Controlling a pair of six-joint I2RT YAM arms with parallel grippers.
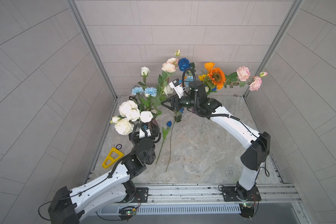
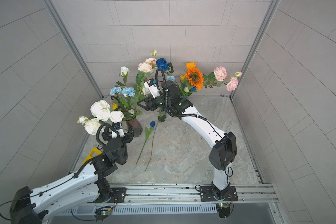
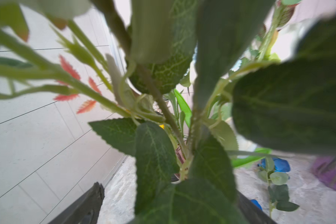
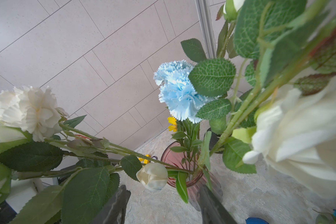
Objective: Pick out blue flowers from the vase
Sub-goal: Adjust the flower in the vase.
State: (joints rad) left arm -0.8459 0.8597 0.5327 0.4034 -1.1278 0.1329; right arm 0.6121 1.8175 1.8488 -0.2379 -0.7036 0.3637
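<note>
Pointing toward the vase (image 1: 155, 125) at 10 o'clock on the table (image 1: 202, 151), the right gripper (image 1: 163, 103) stands parted and empty, just short of the light blue carnations (image 1: 150, 91). The left gripper (image 1: 145, 133) gapes wide amid foliage. Tangled white roses (image 1: 131, 112) may drag out, tipping the vase.
</note>
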